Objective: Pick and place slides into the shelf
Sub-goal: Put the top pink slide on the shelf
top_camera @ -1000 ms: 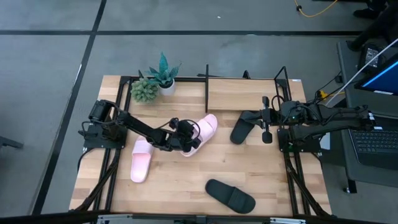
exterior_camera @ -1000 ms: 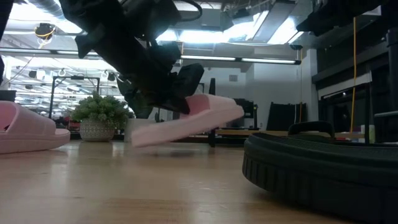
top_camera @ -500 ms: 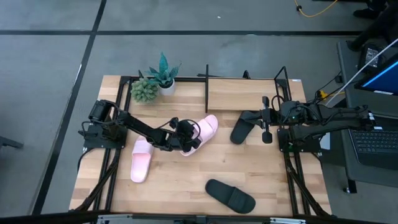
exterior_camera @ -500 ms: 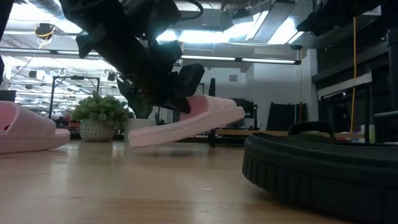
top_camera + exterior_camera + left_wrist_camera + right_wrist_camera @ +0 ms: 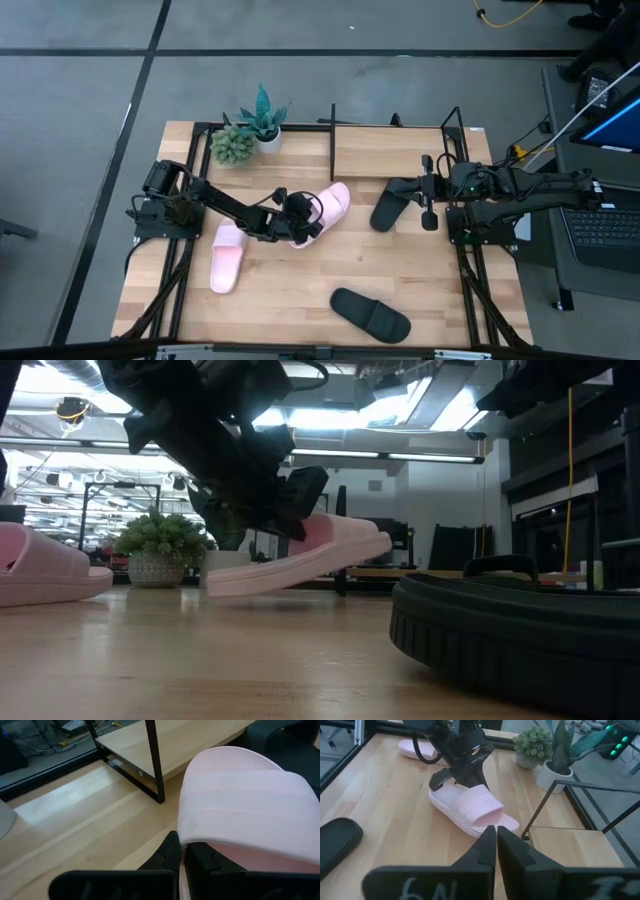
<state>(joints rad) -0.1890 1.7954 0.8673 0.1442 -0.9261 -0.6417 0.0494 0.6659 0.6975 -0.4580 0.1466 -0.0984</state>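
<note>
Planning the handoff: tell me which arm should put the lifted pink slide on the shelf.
Left. The left gripper is shut on the pink slide, tilted off the table, near the shelf. The right gripper waits shut beside a black slide.

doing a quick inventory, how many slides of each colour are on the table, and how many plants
pale pink slides: 2, one lying flat on the table, one held by the left gripper
black slides: 2, one near the front edge, one in front of the shelf
potted plants: 2, bushy one and spiky one
total: 6
</note>
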